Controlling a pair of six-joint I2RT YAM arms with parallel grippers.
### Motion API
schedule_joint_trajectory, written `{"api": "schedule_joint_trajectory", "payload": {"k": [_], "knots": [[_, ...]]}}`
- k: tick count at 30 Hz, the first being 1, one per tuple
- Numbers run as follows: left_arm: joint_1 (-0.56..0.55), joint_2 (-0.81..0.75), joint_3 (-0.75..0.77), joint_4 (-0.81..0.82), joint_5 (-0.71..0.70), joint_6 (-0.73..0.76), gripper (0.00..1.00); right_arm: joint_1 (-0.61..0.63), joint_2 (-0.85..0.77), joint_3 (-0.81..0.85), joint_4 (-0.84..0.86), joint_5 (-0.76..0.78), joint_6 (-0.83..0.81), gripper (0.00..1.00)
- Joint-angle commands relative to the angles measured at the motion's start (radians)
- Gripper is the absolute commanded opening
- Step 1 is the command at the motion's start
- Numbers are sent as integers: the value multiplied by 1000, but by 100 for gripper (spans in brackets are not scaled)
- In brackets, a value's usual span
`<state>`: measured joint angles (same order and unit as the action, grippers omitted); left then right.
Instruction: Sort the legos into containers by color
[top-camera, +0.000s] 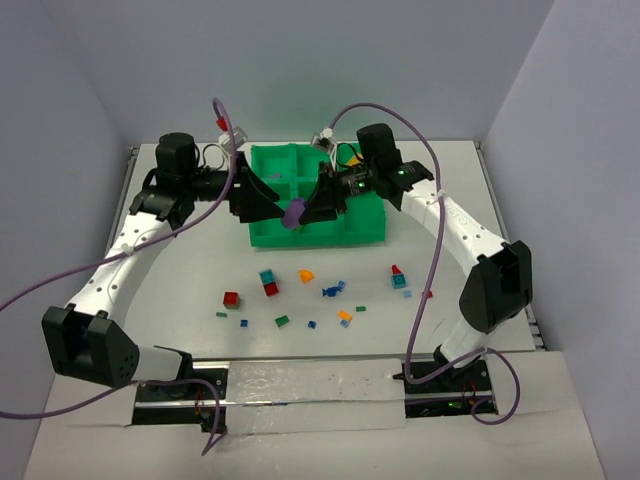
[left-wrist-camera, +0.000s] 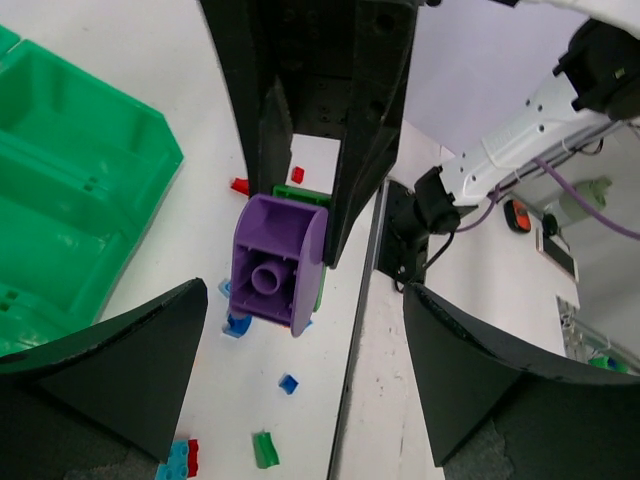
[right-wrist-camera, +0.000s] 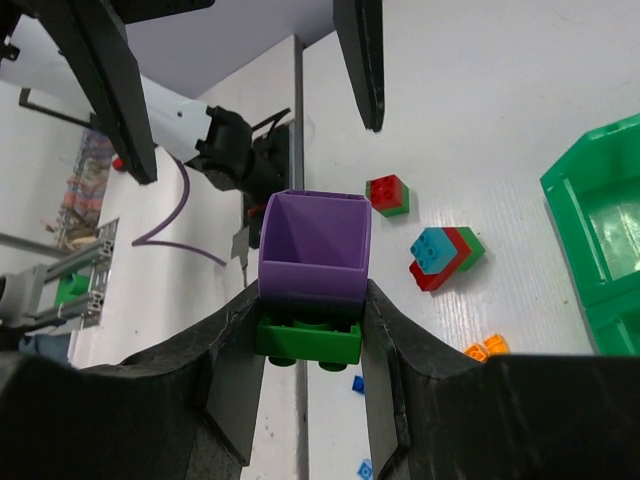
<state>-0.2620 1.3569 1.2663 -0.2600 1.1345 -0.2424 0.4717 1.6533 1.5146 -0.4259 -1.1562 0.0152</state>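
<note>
Bright, even light; soft shadows.

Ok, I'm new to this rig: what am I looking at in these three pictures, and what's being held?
Two robot arms, each ending in a two-finger gripper, are bolted at the near edge of the table. The overhead picture looks down from behind them. The other two come from a camera on each wrist, so the black shapes at the bottom are that arm's own fingers. Small loose bricks lie on the table before a green tray. The right gripper clamps a green brick with a purple brick joined to it. The left gripper faces them, open, holding nothing.
</note>
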Motion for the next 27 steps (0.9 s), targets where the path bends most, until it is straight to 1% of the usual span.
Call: {"api": "schedule_joint_trajectory", "payload": {"k": [1,7,10,13,15,17,18,19,21,22,24,27], "knots": [[-42,-7,15,-14,30,65,88,30,-63,62,-25,-34,-67,0],[-68,0,-2,-6,-8,84,84,48,-69,80,-17,-46,-58,0],[-75,9,-1,-8,-8,91,80,55,-72,84,-15,-47,-57,0],[-75,18,-3,2,18,79,72,60,-72,88,-20,-48,-64,0],[-75,27,-5,5,44,76,60,66,-73,90,-26,-48,-76,0],[-75,34,-4,6,72,73,50,67,-72,92,-33,-45,-85,0],[-75,37,-3,6,85,72,43,67,-71,94,-41,-43,-94,0],[-75,41,-1,4,93,72,36,67,-69,94,-50,-41,-103,0],[-72,47,0,0,108,71,15,67,-70,94,-75,-36,-128,0],[-69,47,-1,1,110,71,7,68,-70,93,-87,-34,-140,0],[-57,47,-7,20,108,49,0,67,-70,93,-115,-25,-167,0],[-1,42,-27,95,119,-10,0,65,-78,73,-172,-5,-238,0]]}}
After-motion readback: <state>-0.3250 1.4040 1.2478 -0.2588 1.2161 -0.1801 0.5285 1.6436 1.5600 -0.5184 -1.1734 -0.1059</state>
